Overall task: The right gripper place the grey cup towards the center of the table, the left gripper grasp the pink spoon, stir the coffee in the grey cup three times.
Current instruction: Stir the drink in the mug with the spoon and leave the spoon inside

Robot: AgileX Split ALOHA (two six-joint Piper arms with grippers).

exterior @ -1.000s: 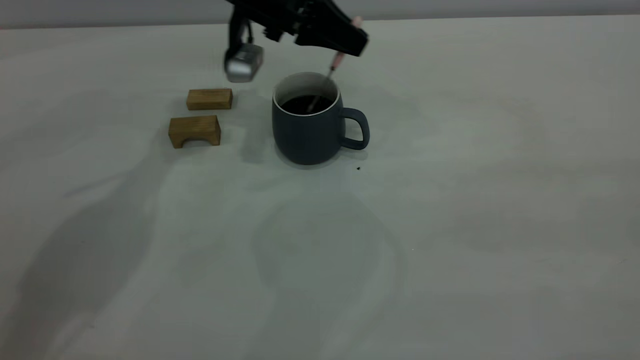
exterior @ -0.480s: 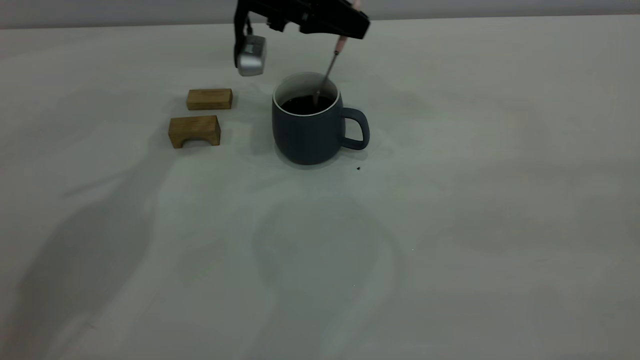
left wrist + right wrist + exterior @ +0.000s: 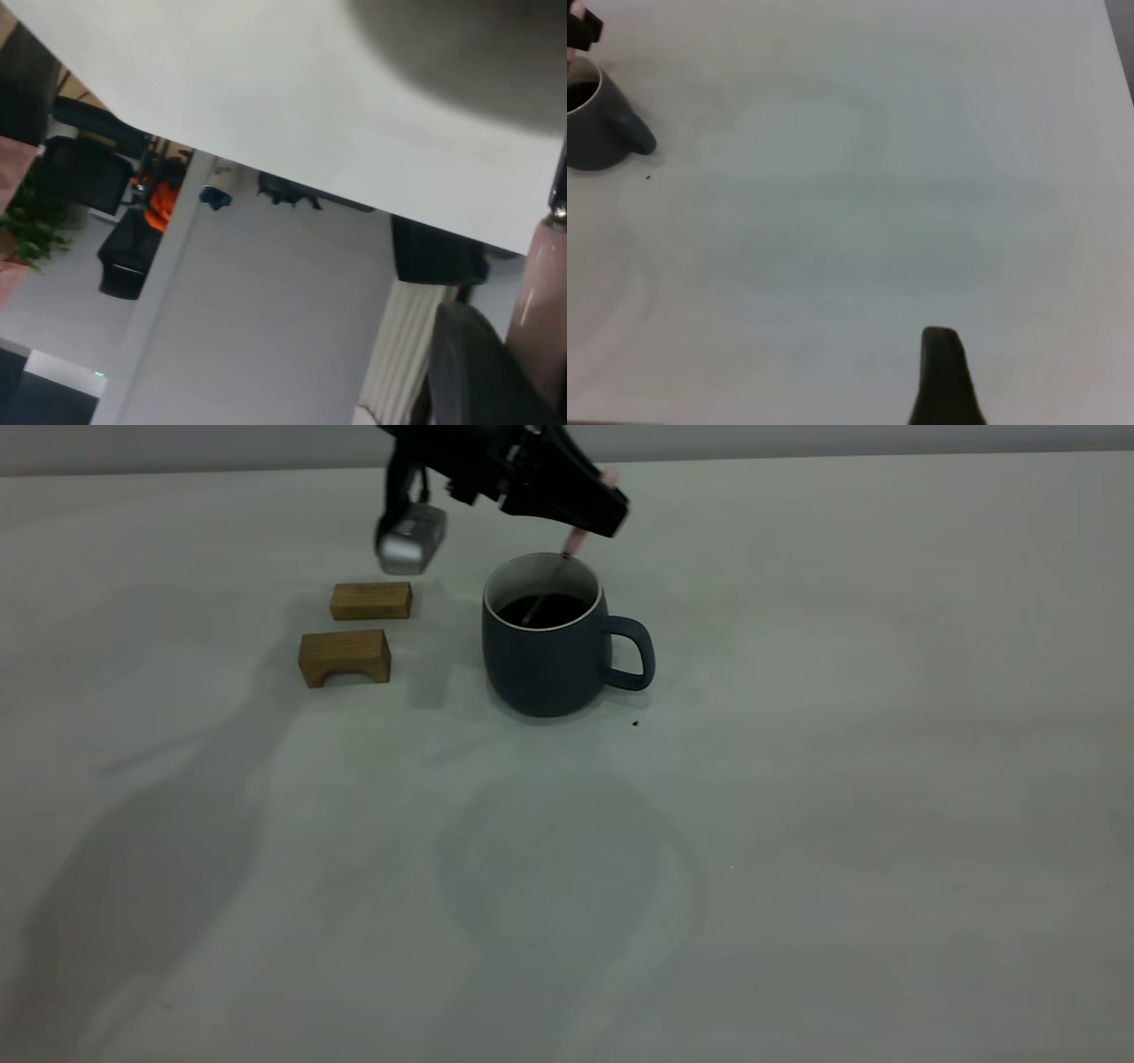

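Observation:
The grey cup stands on the table left of centre, handle to the right, with dark coffee inside. My left gripper hovers over the cup's far rim, shut on the pink spoon. The spoon slants down to the left and its metal end dips into the coffee. In the left wrist view the pink spoon's handle lies against a dark finger. My right gripper hangs over bare table far to the right of the grey cup.
Two tan wooden blocks lie left of the cup, below the left arm's silver camera part. A tiny dark speck sits near the cup's handle. The table stretches wide and bare to the right and front.
The left gripper rose half a second ago, then came down and shifted left. The spoon's lower end has swept from the right side of the coffee to the left.

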